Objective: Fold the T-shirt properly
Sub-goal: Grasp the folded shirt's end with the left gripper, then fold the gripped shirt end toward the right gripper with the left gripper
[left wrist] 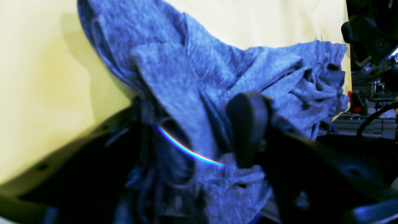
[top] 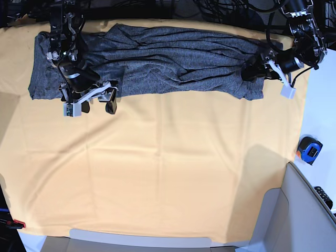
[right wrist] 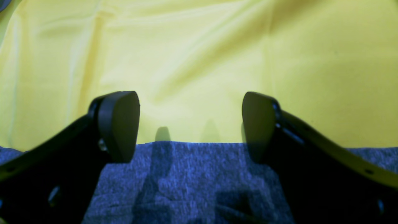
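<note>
Lying in a long rumpled band across the upper part of the base view is the heather dark-grey long-sleeved T-shirt [top: 157, 60] of thin knit fabric, stretched from upper left to upper right on the yellow-orange cloth [top: 168, 173] that covers the bench. Its lower edge at the left runs fairly straight, while the middle and right are gathered in lengthwise folds.

At the right end of the shirt, the left end effector [top: 252, 69] is pushed into bunched fabric. In the left wrist view grey knit [left wrist: 192, 93] is heaped between and around its black fingers [left wrist: 248, 124], one pad showing and the other buried in cloth; whether the fingers actually pinch the fabric cannot be told.

At the lower left edge of the shirt, the right end effector [top: 100, 100] stands with its jaws wide apart and holds nothing. In the right wrist view its two black pads [right wrist: 119, 124] straddle the straight grey hem [right wrist: 189, 174], with bare yellow cloth beyond.

A small blue and black object [top: 308, 149] lies off the cloth at the right of the base view.
</note>
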